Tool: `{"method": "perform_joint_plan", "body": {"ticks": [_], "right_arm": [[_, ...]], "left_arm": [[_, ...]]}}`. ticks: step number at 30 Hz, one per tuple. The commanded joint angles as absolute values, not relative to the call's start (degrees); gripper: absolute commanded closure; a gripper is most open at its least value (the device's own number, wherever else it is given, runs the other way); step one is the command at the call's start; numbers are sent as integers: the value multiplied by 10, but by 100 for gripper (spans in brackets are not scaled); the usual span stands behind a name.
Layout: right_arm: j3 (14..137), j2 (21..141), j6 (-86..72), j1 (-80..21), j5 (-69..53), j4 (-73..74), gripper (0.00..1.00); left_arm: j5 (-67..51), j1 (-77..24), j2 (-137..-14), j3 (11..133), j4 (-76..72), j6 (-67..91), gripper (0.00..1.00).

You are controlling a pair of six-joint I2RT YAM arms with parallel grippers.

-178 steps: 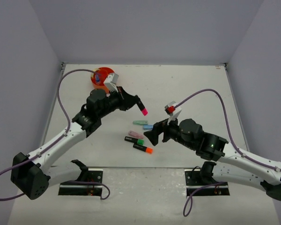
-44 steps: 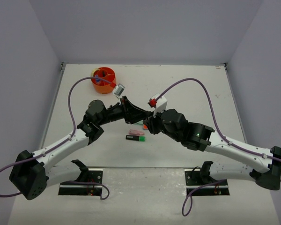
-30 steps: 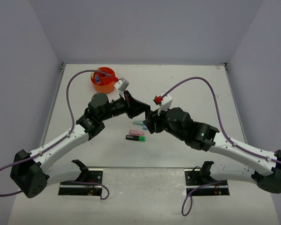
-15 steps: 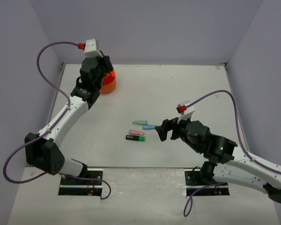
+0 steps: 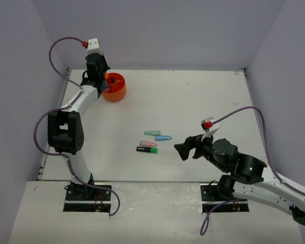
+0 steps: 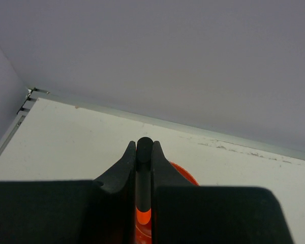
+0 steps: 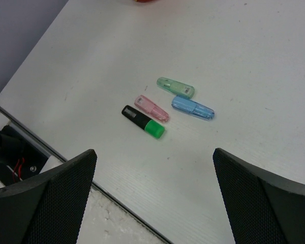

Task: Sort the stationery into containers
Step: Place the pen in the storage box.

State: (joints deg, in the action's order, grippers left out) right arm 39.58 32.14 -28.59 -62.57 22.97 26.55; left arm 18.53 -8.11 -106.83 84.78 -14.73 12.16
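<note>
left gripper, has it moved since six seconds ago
Yes, the left gripper went from mid-table to the far-left corner, over the orange organiser, holding an orange highlighter.

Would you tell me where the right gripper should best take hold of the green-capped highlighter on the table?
Probably the black barrel near mid-length, from straight above. The green-capped highlighter lies flat, so the open right gripper should close across its narrow width; the pink piece lies close alongside.
</note>
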Motion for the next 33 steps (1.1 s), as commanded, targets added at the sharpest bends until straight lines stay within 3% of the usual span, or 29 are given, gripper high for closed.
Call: {"method": "perform_joint_plan", "body": {"ticks": [1, 17, 20, 22, 23, 26, 29, 33], "right_arm": [[388, 311, -296, -627, 218, 273, 1], [405, 333, -289, -627, 207, 275, 1], [407, 338, -287, -627, 205, 271, 1], [409, 344, -286, -627, 204, 268, 1], [409, 347, -285, -627, 203, 267, 1], [406, 356, -281, -627, 200, 259, 1], [401, 379, -269, -627, 195, 246, 1], [411, 456, -230, -626, 126, 231, 1]], "left_arm": [[162, -66, -1084, 879, -204, 116, 100], [143, -64, -1106, 822, -238, 163, 100], [136, -64, -1104, 814, -242, 164, 89], [132, -65, -1101, 805, -245, 164, 90], [130, -64, -1100, 802, -246, 166, 86], [128, -64, -1092, 792, -248, 173, 48], [124, -63, -1054, 777, -258, 180, 40], [131, -64, -979, 777, -223, 210, 40]]}}
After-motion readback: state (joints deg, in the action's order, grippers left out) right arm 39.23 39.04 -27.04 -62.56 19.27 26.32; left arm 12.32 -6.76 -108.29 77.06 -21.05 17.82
